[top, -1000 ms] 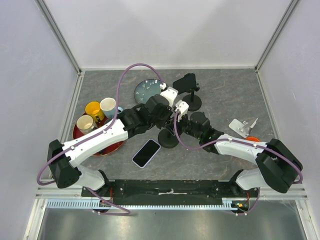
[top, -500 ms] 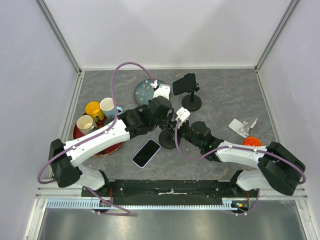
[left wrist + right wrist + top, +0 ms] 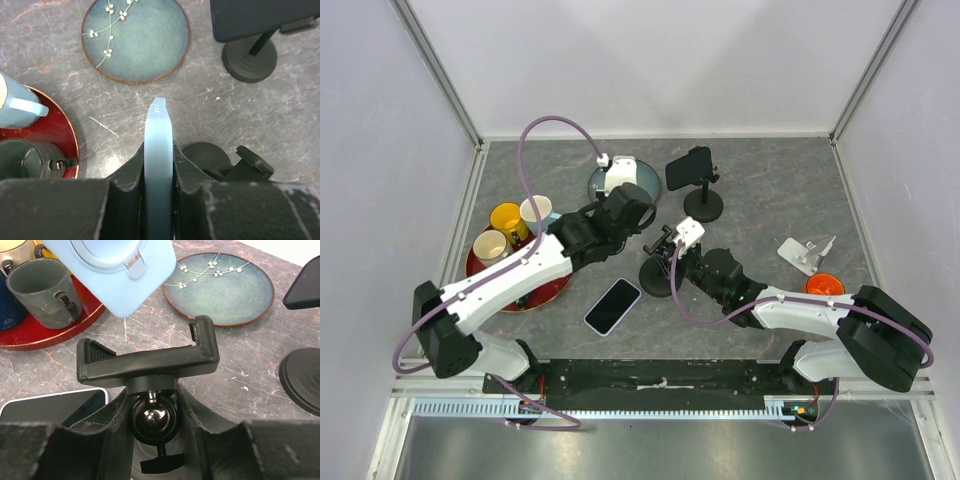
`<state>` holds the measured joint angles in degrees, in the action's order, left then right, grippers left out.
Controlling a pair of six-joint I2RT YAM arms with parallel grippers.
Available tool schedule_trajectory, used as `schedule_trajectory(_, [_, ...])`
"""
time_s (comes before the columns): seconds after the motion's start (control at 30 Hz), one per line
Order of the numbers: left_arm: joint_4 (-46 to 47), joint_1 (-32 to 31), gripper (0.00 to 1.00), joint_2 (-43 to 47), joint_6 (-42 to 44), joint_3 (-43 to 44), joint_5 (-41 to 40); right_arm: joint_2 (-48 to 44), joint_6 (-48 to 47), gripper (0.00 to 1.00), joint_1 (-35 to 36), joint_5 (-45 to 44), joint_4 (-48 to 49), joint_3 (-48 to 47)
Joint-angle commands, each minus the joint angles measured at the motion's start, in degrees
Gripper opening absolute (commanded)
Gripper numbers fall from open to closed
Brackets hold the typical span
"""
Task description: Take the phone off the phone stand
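A: Left wrist: left jaws clamped on the phone [image 3: 158, 125]; it's light blue, held edge-on, up off the desk [image 3: 210, 120]; the teal plate [image 3: 136, 40] lies beyond its tip.
B: And the phone stand?
A: Right wrist view: right jaws clamped on the phone stand [image 3: 149, 359], at the ball joint just under the cradle; the phone hangs above the cradle's left end, apart from it.
B: Top external agree?
A: Mostly; the left arm [image 3: 535, 265] reaches in over the plate, and I can't make out the held phone there; the right arm [image 3: 790, 305] sits low at the stand, whose round base rests near mid-desk.
B: Anything else on the desk?
A: A second stand [image 3: 703, 205] carries a dark phone [image 3: 688, 168] at the back, just right of the plate; a spare phone [image 3: 612, 306] lies flat near the front; the red tray [image 3: 55, 132] on the left holds mugs, one a yellow mug [image 3: 507, 218].
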<state>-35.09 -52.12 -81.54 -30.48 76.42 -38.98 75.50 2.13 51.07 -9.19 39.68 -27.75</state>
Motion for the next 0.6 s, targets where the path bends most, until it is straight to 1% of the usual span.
schedule_trajectory(0.0, [11.1,1.1,0.02,8.2,3.8,-1.4,-3.3,1.0,-0.5,0.00,0.0,-2.7,-6.8,-0.1])
schedule_trajectory(0.07, [11.0,1.8,0.02,8.9,5.9,-1.4,-2.4,0.2,-0.7,0.00,-0.1,-5.2,-8.7,-0.5])
schedule_trajectory(0.1, [9.5,2.5,0.02,8.7,7.7,-1.0,-1.7,0.0,-1.0,0.00,0.0,-6.1,-9.6,-0.7])
schedule_trajectory(0.27, [2.8,4.3,0.02,6.1,9.9,0.4,0.2,-2.9,-0.9,0.00,-0.2,-13.6,-14.9,-1.3])
schedule_trajectory(0.43, [-5.1,5.1,0.02,0.4,10.3,3.2,2.3,-8.4,-1.8,0.00,-0.1,-17.1,-19.2,-0.9])
schedule_trajectory(0.57, [-10.3,5.2,0.02,-5.7,10.3,5.7,2.9,-13.1,-1.3,0.00,-0.2,-19.3,-19.7,1.6])
